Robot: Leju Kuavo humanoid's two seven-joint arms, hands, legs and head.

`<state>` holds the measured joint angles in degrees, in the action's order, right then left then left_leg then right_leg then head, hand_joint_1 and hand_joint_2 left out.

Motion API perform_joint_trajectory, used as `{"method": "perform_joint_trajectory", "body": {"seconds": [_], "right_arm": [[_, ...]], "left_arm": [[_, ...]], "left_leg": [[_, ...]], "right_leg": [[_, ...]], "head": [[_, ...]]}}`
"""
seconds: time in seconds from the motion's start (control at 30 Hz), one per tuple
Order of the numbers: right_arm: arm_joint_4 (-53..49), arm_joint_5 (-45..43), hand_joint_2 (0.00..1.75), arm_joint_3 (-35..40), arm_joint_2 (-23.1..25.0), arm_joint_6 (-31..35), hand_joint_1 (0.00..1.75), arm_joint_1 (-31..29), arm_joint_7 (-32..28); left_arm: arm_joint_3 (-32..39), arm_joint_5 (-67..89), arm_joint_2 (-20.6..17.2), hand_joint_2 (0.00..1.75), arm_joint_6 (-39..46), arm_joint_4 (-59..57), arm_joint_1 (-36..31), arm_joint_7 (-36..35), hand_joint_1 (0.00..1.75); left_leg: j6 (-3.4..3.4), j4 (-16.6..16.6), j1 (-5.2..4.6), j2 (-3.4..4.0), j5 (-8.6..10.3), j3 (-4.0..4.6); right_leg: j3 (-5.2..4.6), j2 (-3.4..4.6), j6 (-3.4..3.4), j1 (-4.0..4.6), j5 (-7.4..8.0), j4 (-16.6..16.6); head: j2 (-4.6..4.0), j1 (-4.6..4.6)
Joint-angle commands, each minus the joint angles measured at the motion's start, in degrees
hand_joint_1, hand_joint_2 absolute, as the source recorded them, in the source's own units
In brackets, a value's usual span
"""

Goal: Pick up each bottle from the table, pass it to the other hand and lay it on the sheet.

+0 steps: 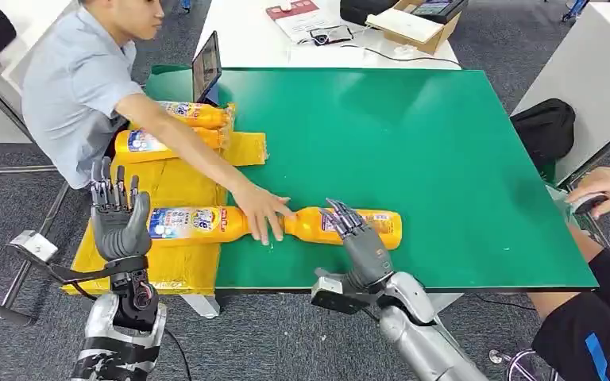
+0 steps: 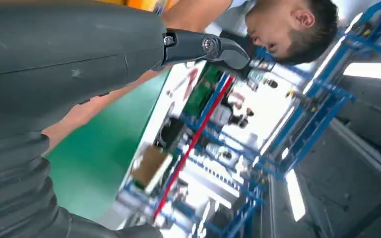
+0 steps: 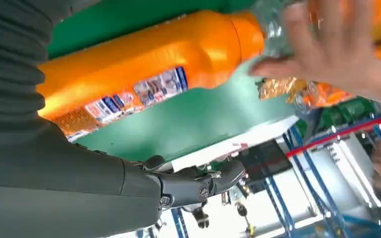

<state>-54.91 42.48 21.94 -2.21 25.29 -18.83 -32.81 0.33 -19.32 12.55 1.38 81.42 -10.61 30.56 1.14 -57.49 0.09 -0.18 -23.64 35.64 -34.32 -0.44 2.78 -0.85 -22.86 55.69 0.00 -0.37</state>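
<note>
An orange bottle (image 1: pixel 377 225) lies on its side on the green table (image 1: pixel 413 143), near the front edge. A person's hand (image 1: pixel 260 210) rests on its neck. My right hand (image 1: pixel 357 238) hovers just at the bottle's near side, fingers spread and nothing gripped; the right wrist view shows the bottle (image 3: pixel 144 64) close to the palm, thumb (image 3: pixel 193 186) apart from it. My left hand (image 1: pixel 117 216) is raised over the yellow sheet (image 1: pixel 179 274), fingers upright and holding nothing. Three more orange bottles lie on the sheet: one in front (image 1: pixel 191 223), two behind (image 1: pixel 159 144) (image 1: pixel 197 114).
The person sits at the table's left, arm stretched across the sheet. A tablet (image 1: pixel 206 68) stands at the table's back left corner. A black bag (image 1: pixel 545 127) sits right of the table. Another person's hand (image 1: pixel 604 189) is at the right edge. A white table with boxes stands behind.
</note>
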Motion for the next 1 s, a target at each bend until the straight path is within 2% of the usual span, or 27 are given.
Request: {"method": "perform_joint_trajectory", "body": {"seconds": [0.03, 0.1, 0.13, 0.23, 0.27, 0.4, 0.43, 0.67, 0.8, 1.0], "right_arm": [[18.38, 5.06, 0.00, 2.59, 2.01, 3.74, 0.00, -10.38, 1.76], [21.76, 4.94, 0.00, 2.44, 2.64, 4.38, 0.00, -12.37, 1.98], [23.46, 5.43, 1.75, 2.48, 2.94, 4.86, 0.00, -13.57, 2.51], [29.25, 8.76, 1.75, 3.88, 3.84, 5.29, 0.00, -18.06, 5.85], [31.09, 10.68, 0.00, 4.79, 3.99, 4.64, 0.00, -19.44, 8.78], [33.57, 12.73, 0.00, 5.01, 3.61, 1.44, 0.00, -21.26, 16.16], [33.90, 12.88, 1.75, 4.68, 3.45, 1.25, 0.00, -21.35, 18.02], [35.88, 13.81, 1.75, 2.95, 2.02, -2.95, 0.00, -22.09, 26.06], [36.02, 14.33, 1.75, 3.04, 2.19, -3.29, 0.00, -22.37, 27.43], [37.24, 15.27, 1.75, 3.06, 2.49, -10.35, 0.00, -23.77, 31.05]], "left_arm": [[-3.44, 4.69, -0.09, 1.75, 4.75, -2.78, -1.76, 0.15, 0.00], [-3.46, 4.13, -0.19, 1.75, 4.56, -3.83, -2.19, 1.06, 0.00], [-3.52, 3.94, -0.25, 1.75, 4.33, -4.43, -2.67, 1.23, 0.00], [-3.90, 3.43, -0.14, 1.75, 3.62, -6.23, -4.19, 0.76, 0.00], [-4.02, 3.37, -0.14, 1.75, 3.53, -6.64, -4.40, 0.67, 0.00], [-3.68, 3.31, -0.64, 1.75, 3.77, -5.32, -3.30, 0.11, 0.00], [-3.47, 3.37, -0.72, 1.75, 3.85, -4.89, -2.98, -0.02, 0.00], [-2.30, 3.50, -0.67, 1.75, 3.93, -3.76, -1.68, -1.00, 0.00], [-2.19, 3.57, -0.82, 1.75, 3.90, -3.49, -1.52, -1.08, 0.00], [-2.04, 4.33, -1.20, 1.75, 3.52, -2.43, -0.76, -1.47, 0.00]], "left_leg": [[-0.06, -0.02, 0.03, 0.09, -0.05, -0.19], [-0.07, -0.01, 0.04, 0.07, -0.06, -0.24], [-0.05, 0.01, 0.01, 0.07, -0.03, -0.17], [-0.03, 0.00, -0.01, 0.09, 0.00, -0.11], [-0.06, -0.04, 0.01, 0.15, -0.07, -0.22], [-0.03, 0.00, -0.01, 0.08, 0.00, -0.13], [-0.06, -0.02, 0.01, 0.14, -0.08, -0.28], [-0.05, 0.02, -0.01, 0.00, -0.05, -0.25], [-0.07, -0.04, 0.00, 0.04, -0.09, -0.24], [-0.03, 0.00, 0.00, 0.02, 0.00, -0.12]], "right_leg": [[0.16, 0.11, -0.10, 0.03, -0.01, 0.00], [0.22, 0.10, -0.13, 0.04, -0.04, 0.00], [0.14, 0.09, -0.08, 0.01, 0.00, -0.01], [0.06, 0.10, -0.05, 0.00, 0.01, 0.03], [0.16, 0.17, -0.10, 0.02, -0.04, 0.05], [0.09, 0.09, -0.04, 0.00, 0.01, 0.02], [0.22, 0.15, -0.10, 0.03, -0.05, 0.04], [0.23, 0.03, -0.09, 0.00, -0.06, 0.00], [0.22, 0.08, -0.11, 0.01, -0.08, 0.06], [0.10, 0.04, -0.05, 0.01, 0.00, 0.00]], "head": [[0.00, 0.02], [0.00, 0.02], [0.00, 0.02], [0.00, -0.02], [0.00, 0.00], [0.00, 0.00], [0.00, 0.02], [0.00, 0.00], [0.00, 0.02], [0.00, 0.02]]}}
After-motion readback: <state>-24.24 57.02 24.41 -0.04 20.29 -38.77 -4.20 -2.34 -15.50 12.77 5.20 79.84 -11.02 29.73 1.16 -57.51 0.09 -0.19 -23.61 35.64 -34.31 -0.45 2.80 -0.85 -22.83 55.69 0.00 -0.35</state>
